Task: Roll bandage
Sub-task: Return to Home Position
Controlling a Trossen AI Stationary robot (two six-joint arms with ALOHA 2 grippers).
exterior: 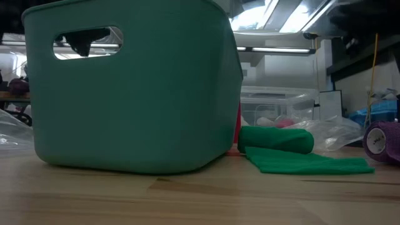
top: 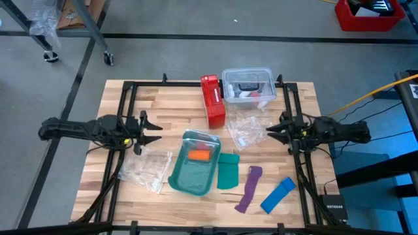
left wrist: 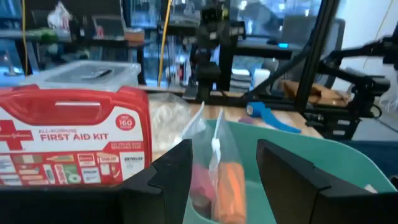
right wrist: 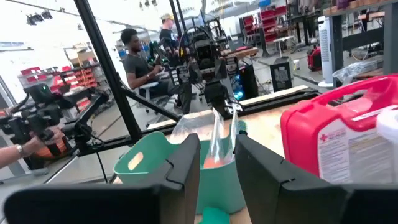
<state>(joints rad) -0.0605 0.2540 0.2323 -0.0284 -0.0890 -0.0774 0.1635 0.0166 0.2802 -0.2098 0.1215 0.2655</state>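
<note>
The orange bandage lies inside the teal bin at the table's middle front, inside a clear plastic bag. In the left wrist view the bandage shows low in the bin. My left gripper hovers open at the table's left side, pointing level toward the bin, and holds nothing. My right gripper hovers open at the table's right side, pointing level toward the middle, with nothing between its fingers. Through its own camera the bin and the bandage show ahead of the right gripper.
A red first aid kit and a clear lidded box stand at the far middle. Crumpled clear bags lie on either side of the bin. Green, purple and blue fabric strips lie at the front right.
</note>
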